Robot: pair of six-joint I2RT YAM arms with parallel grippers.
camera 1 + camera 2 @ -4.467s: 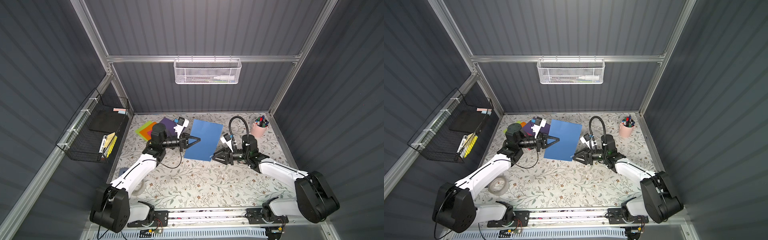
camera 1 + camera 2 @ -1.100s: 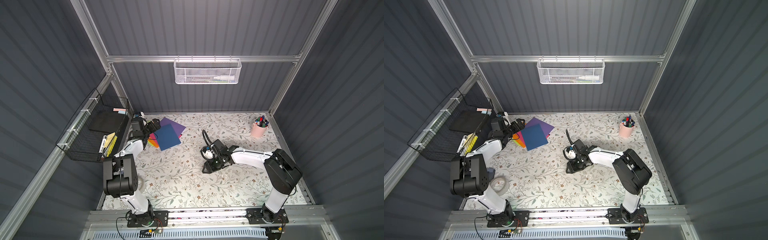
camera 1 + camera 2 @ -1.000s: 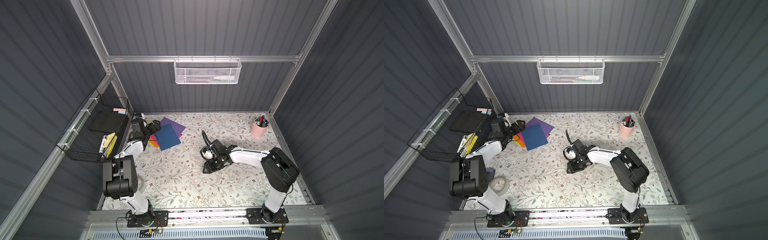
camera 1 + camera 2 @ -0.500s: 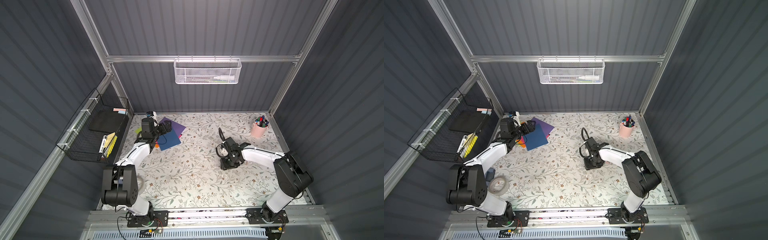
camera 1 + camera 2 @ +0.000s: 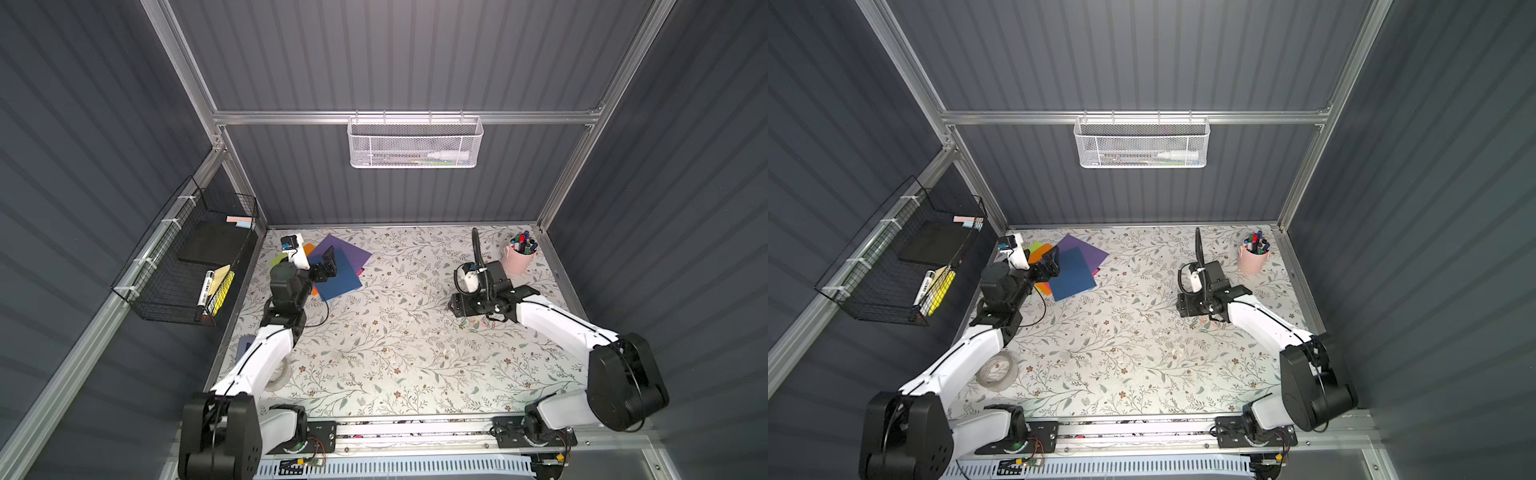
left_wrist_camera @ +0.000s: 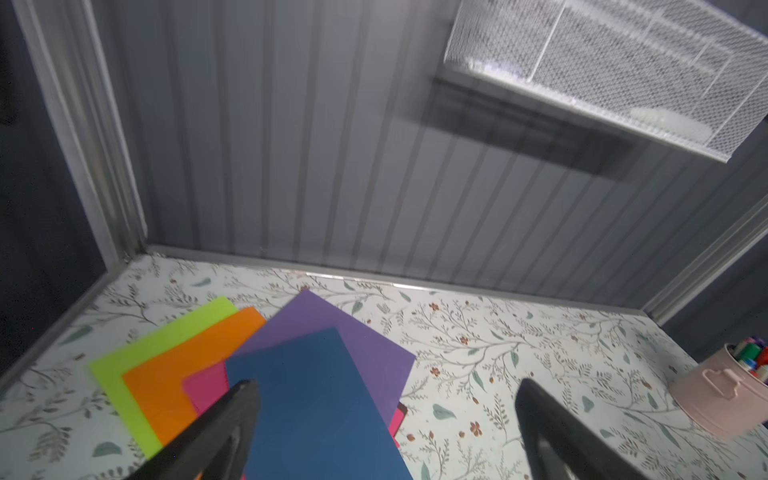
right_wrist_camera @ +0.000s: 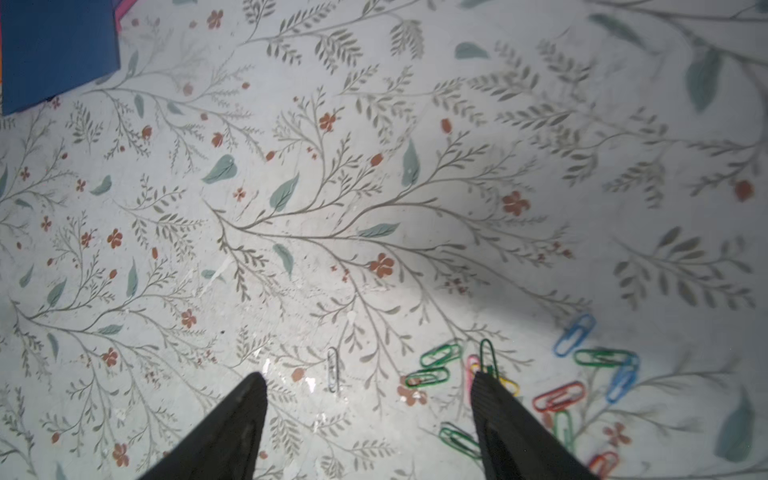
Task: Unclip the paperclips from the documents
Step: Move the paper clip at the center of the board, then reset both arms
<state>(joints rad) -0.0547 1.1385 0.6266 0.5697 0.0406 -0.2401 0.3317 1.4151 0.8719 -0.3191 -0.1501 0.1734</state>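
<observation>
My right gripper [image 7: 368, 380] is released; the paperclips [image 5: 476, 324] lie just beside it, right of centre in a top view. My left gripper [image 6: 386, 386] gapes over the documents [image 6: 316, 399].

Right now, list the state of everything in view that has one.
documents: flat fanned stack, no clip visible.
paperclips: loose, scattered.
left pincer: open, empty, above the documents.
right pincer: open, empty, by the paperclips.
pink cup: upright, holding markers.
tape roll: lying flat.
</observation>
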